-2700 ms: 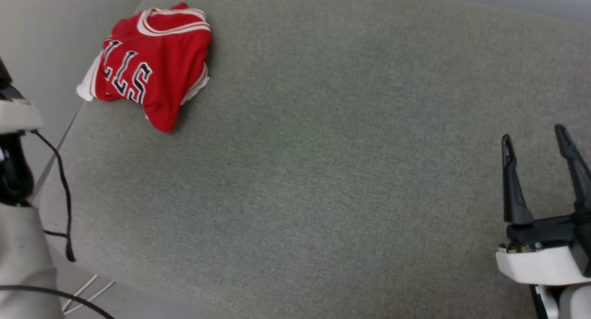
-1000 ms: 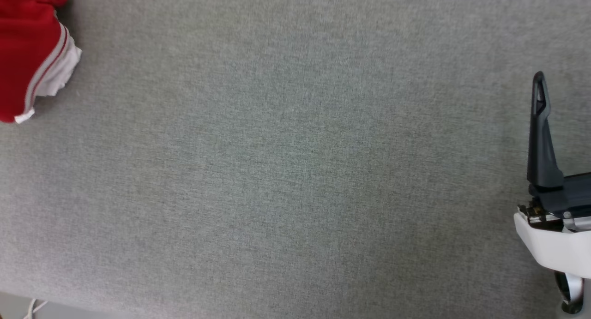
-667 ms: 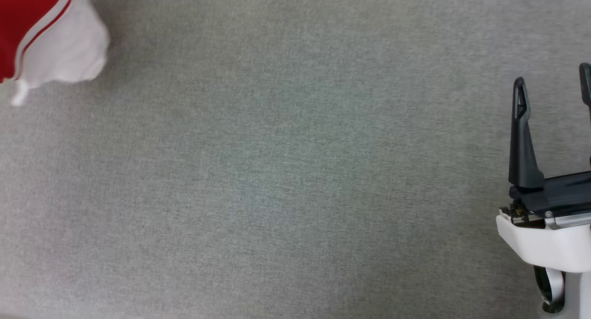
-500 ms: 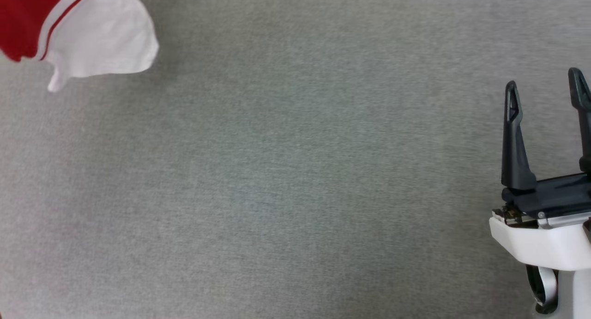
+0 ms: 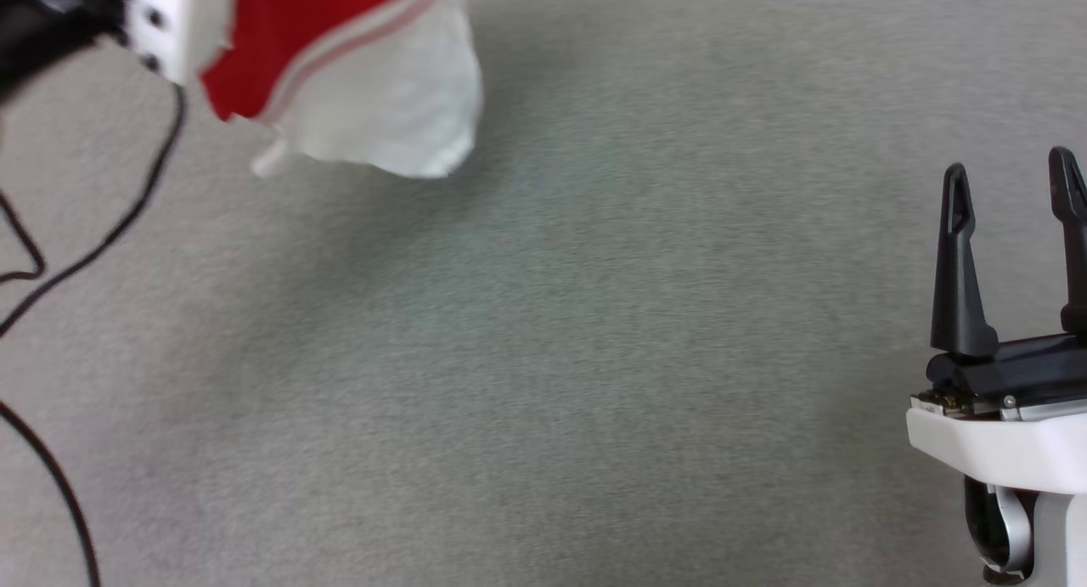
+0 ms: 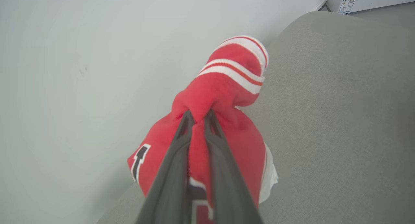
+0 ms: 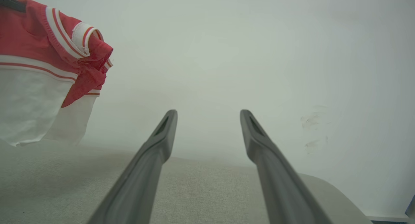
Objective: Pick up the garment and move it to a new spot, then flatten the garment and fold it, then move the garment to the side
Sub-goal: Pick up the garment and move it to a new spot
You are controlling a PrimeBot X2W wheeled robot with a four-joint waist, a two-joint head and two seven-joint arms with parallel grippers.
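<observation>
At the upper left of the head view, the red sleeveless basketball jersey with white-and-red striped trim (image 5: 340,26) is hanging bunched over the grey fabric-covered worktop (image 5: 552,358), its white inside showing along the lower edge. The left tool (image 6: 199,115) is pinching a fold of the red cloth between its two dark fingers, which are lying almost together; part of a black, white-edged letter is showing beside them. Whether the lowest edge is touching the worktop cannot be told. The right tool (image 5: 1009,169) is standing at the lower right, well apart from the jersey, fingers spread and holding nothing. A black cable (image 5: 127,213) is trailing down the left side.
</observation>
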